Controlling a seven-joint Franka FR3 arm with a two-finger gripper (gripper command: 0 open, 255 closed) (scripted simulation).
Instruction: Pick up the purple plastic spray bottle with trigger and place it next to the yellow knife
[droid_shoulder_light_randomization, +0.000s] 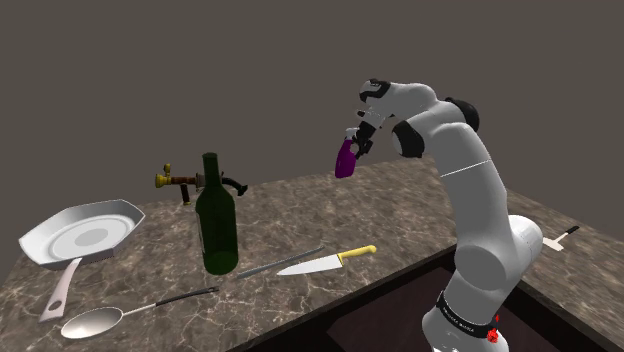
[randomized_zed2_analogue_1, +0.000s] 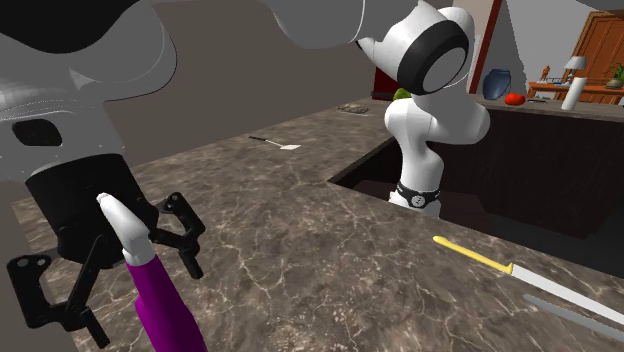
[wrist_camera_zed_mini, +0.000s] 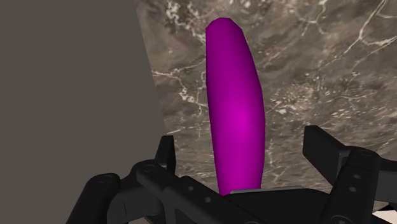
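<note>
The purple spray bottle (randomized_zed2_analogue_1: 170, 315), at the second exterior view's lower left, hangs above the counter (randomized_zed2_analogue_1: 300, 230), pinched near its white top by the hand (randomized_zed2_analogue_1: 135, 270), so the pickup looks done, while setting it beside the yellow knife (randomized_zed2_analogue_1: 520, 272) at lower right is left to do.

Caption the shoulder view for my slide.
Gripper holds purple spray bottle above the counter, apart from the yellow-handled knife.

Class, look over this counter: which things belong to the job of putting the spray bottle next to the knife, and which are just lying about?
Part of the job: purple spray bottle, held in the gripper; yellow-handled knife.

Just lying about: green bottle, frying pan, spoon, grey rod, brass-tipped tool.
</note>
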